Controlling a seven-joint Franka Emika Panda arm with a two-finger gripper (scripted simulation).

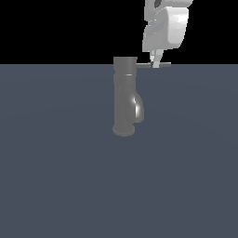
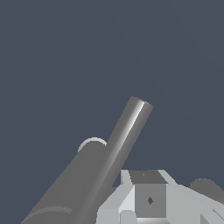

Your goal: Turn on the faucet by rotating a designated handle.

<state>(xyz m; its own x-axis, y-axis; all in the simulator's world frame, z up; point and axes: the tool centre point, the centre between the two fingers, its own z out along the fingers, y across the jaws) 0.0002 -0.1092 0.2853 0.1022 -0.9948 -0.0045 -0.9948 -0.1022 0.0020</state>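
The dark grey faucet (image 1: 124, 97) stands upright on the floor, with its short curved spout on the side toward the exterior view's right. The handle (image 1: 155, 65), a thin grey rod, projects horizontally from the top cap toward the exterior view's right. My gripper (image 1: 155, 59) comes down from above and its fingertips reach the rod about midway along it. In the wrist view the handle (image 2: 127, 140) runs diagonally from the faucet top (image 2: 65, 192), and my gripper (image 2: 148, 199) sits right beside the rod. The fingers look pressed together, with nothing between them.
The flat blue-grey floor (image 1: 56, 186) spreads all around the faucet. A dark rounded shape (image 2: 205, 188) shows beside the fingers in the wrist view; I cannot tell what it is.
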